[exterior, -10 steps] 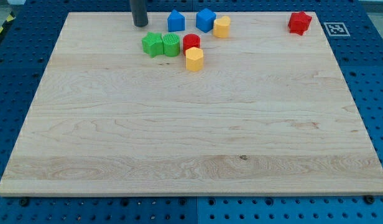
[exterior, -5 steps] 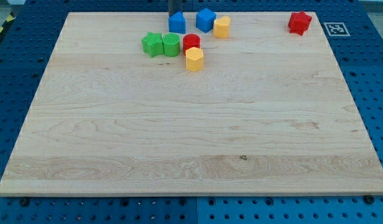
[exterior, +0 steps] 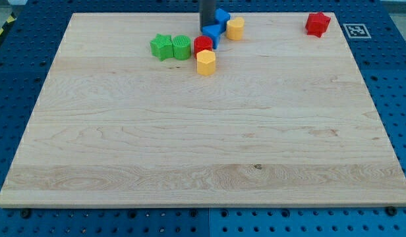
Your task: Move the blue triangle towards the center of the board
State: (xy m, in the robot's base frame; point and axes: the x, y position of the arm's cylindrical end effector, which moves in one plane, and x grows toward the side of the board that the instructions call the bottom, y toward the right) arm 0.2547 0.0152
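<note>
Blue, small and wedge-shaped, the blue triangle [exterior: 211, 33] sits near the view's top edge of the pale wooden counter [exterior: 203, 145], at about 12 o'clock from the counter's middle and well apart from it. My tip [exterior: 208, 25] is just beside the triangle at its 11 o'clock, seemingly touching it, with the dark rod rising out of the view's top. This arm carries no jaws, only the rod, so nothing is apart, together or clamped.

A blue cube [exterior: 222, 16] lies just behind the triangle at 1 o'clock, partly hidden by the rod. A yellow block [exterior: 235, 28] stands close at the triangle's 3 o'clock. A red cylinder [exterior: 202, 45] touches the triangle at its 7 o'clock. A second yellow block [exterior: 205, 62] sits just below the red cylinder, at the triangle's 6 o'clock; these two stand between the triangle and the counter's middle.

Two green blocks lie at the triangle's 8 o'clock, touching each other: a ridged green block [exterior: 181, 47] next to the red cylinder, and a star-like green block [exterior: 161, 47] beyond it.

A red star-like block [exterior: 317, 24] sits alone, well apart at 3 o'clock, near the counter's far corner.
</note>
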